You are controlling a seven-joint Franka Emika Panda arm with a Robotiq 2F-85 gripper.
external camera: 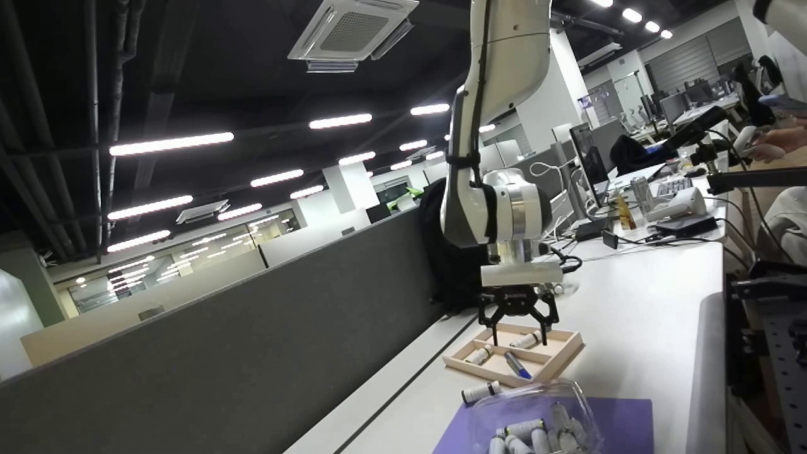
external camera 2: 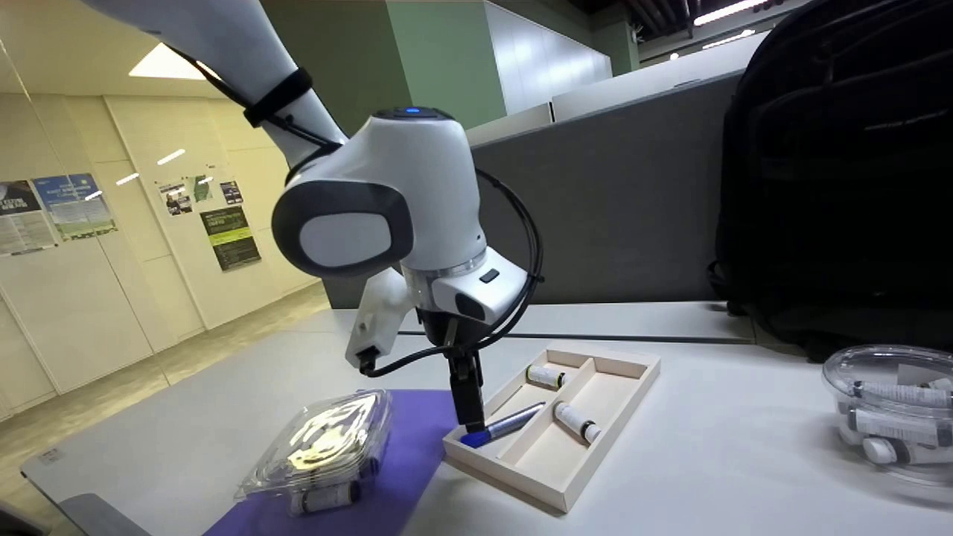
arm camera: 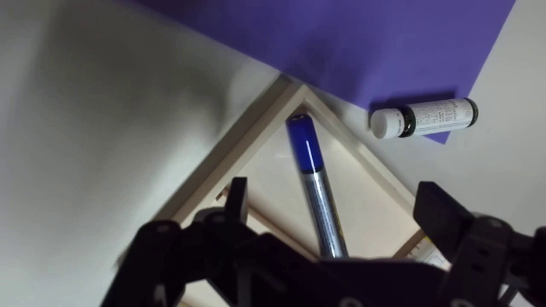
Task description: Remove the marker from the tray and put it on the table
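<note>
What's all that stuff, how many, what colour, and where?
Table: 1, white, underneath
Tray: 1, light wood, on the table
Marker: 1, blue and silver, in the tray
Small bottles: 2, white-labelled, in the tray
Mat: 1, purple, on the table
Loose bottle: 1, white-labelled, at the mat's corner
Plastic box: 1, clear, on the mat
Round tub: 1, clear, on the table
Stored bottles: several, white-labelled, inside box and tub
Partition: 1, grey, along the table
Backpack: 1, black, by the partition
Ceiling lights: many, white, overhead
Office clutter: uncountable, mixed, background
Person's hand: at least 1, pinkish, background
Robot arm: 1, white, over the table
Gripper: 1, black, open over the tray
</note>
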